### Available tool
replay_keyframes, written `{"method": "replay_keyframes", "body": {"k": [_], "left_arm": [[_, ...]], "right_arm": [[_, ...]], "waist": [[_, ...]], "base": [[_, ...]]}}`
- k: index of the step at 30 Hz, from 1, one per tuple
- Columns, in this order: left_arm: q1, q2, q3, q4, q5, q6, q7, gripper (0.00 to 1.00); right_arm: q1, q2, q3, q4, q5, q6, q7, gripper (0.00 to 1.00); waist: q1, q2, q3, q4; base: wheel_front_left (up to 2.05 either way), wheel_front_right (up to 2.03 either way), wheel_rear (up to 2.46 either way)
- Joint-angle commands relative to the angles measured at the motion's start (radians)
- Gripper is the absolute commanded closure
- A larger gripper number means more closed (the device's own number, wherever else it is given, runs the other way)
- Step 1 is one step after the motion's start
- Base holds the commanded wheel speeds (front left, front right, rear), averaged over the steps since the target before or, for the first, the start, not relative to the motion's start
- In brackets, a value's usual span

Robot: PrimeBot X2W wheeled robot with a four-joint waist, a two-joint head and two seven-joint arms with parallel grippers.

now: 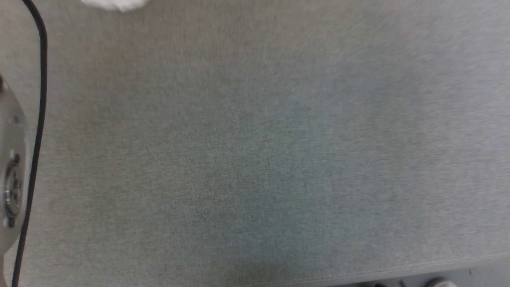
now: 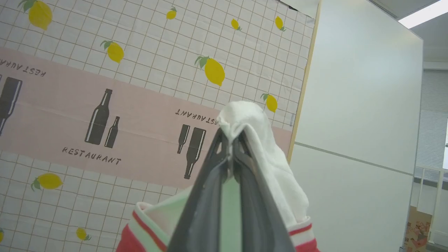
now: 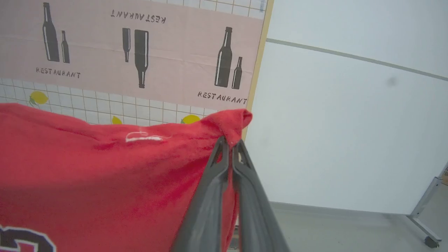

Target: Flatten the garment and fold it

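Left claw (image 2: 230,138): clenched on the white sleeve (image 2: 260,140) of the shirt (image 3: 105,168). Right claw (image 3: 230,141): clenched on a red edge. Shirt: aloft between both, off the worktop (image 1: 255,159), likely so it hangs open for flattening.

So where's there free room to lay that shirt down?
The grey tabletop is bare nearly everywhere, right of the black cable. Crowded bits: that cable's edge and white cloth at the top left.
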Motion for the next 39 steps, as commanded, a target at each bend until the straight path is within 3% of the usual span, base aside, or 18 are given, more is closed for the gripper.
{"method": "replay_keyframes", "body": {"k": [1, 5, 11, 18, 22, 29, 37, 39], "left_arm": [[-0.018, -0.005, -0.001, 0.010, -0.006, -0.018, -0.019, 1.00], [-0.015, -0.007, -0.022, 0.034, -0.001, -0.079, -0.073, 1.00], [0.089, -0.007, -0.017, 0.018, -0.048, -0.171, -0.109, 1.00], [0.293, 0.044, -0.056, -0.158, -0.154, -0.205, -0.055, 1.00], [0.473, 0.096, -0.038, -0.322, -0.217, -0.195, -0.001, 1.00], [0.843, 0.165, -0.024, -0.613, -0.254, -0.107, 0.067, 1.00], [1.179, 0.174, -0.065, -0.756, -0.236, -0.046, 0.041, 1.00], [1.323, 0.194, -0.116, -0.756, -0.235, -0.043, 0.068, 1.00]], "right_arm": [[-0.016, -0.015, 0.008, 0.000, -0.008, -0.002, -0.025, 1.00], [-0.034, -0.065, 0.044, 0.000, -0.020, -0.002, -0.101, 1.00], [0.016, -0.126, 0.109, 0.036, 0.001, -0.002, -0.193, 1.00], [0.150, -0.204, 0.255, -0.027, 0.196, -0.002, -0.236, 1.00], [0.302, -0.276, 0.307, -0.158, 0.333, -0.002, -0.201, 1.00], [0.664, -0.349, 0.250, -0.423, 0.479, -0.002, -0.098, 1.00], [1.031, -0.280, 0.132, -0.637, 0.498, -0.002, -0.032, 1.00], [1.190, -0.206, 0.091, -0.698, 0.496, -0.002, -0.005, 1.00]], "waist": [[-0.0003, 0.0000, 0.147, 0.032], [-0.0003, 0.0000, 0.230, 0.058], [-0.0003, 0.0000, 0.244, 0.093], [-0.0003, 0.0000, 0.185, 0.120], [-0.0003, 0.0000, 0.124, 0.119], [-0.0003, 0.0000, 0.021, 0.110], [-0.0003, 0.0000, -0.083, 0.117], [-0.0003, 0.0000, -0.139, 0.123]], "base": [[0.00, 0.00, 0.00], [0.00, 0.00, 0.00], [0.00, 0.00, 0.00], [0.00, 0.00, 0.00], [0.00, 0.00, 0.00], [0.00, 0.00, 0.00], [0.00, 0.00, 0.00], [0.00, 0.00, 0.00]]}}
